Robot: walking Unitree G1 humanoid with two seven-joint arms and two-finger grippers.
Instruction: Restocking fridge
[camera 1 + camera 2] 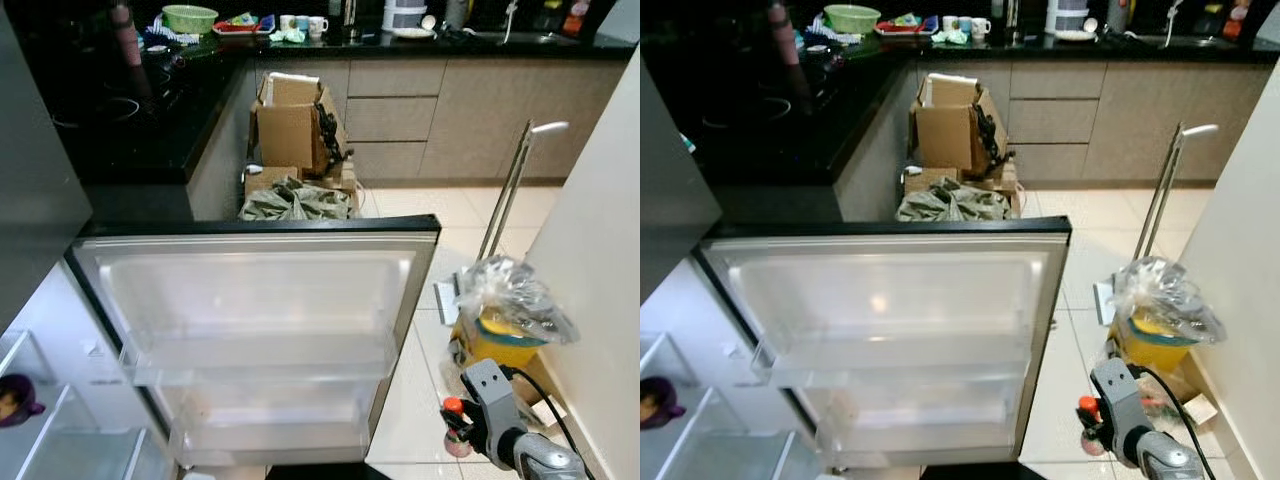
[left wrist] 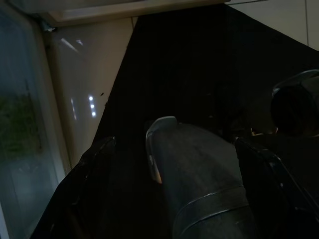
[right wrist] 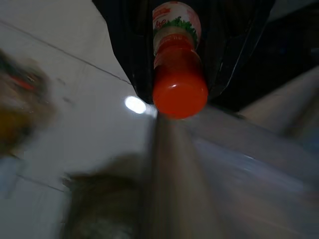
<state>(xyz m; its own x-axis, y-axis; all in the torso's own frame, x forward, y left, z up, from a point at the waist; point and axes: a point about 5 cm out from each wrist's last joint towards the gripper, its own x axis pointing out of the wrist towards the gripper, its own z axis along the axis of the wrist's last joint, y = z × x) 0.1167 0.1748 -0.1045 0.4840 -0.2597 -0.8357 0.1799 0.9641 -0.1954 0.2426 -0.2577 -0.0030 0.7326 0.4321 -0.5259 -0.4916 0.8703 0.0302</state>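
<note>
The fridge door (image 1: 255, 240) stands wide open in front of me, and its clear door shelves (image 1: 260, 365) are bare. At the lower right, beside the door's edge, my right gripper (image 1: 456, 425) is shut on a small sauce bottle (image 1: 453, 408) with an orange-red cap. The right wrist view looks straight at that bottle (image 3: 179, 89), cap toward the camera, with black fingers (image 3: 127, 45) on either side. The left wrist view is dark: the left gripper (image 2: 174, 149) hangs low with its fingers (image 2: 94, 159) apart, next to the fridge's pale side.
A purple item (image 1: 15, 395) sits on an inner fridge shelf at far left. A yellow bucket wrapped in plastic (image 1: 510, 315) and a long-handled tool (image 1: 510, 190) stand by the white wall on the right. Cardboard boxes (image 1: 295, 125) and crumpled bags (image 1: 295, 200) lie beyond the door.
</note>
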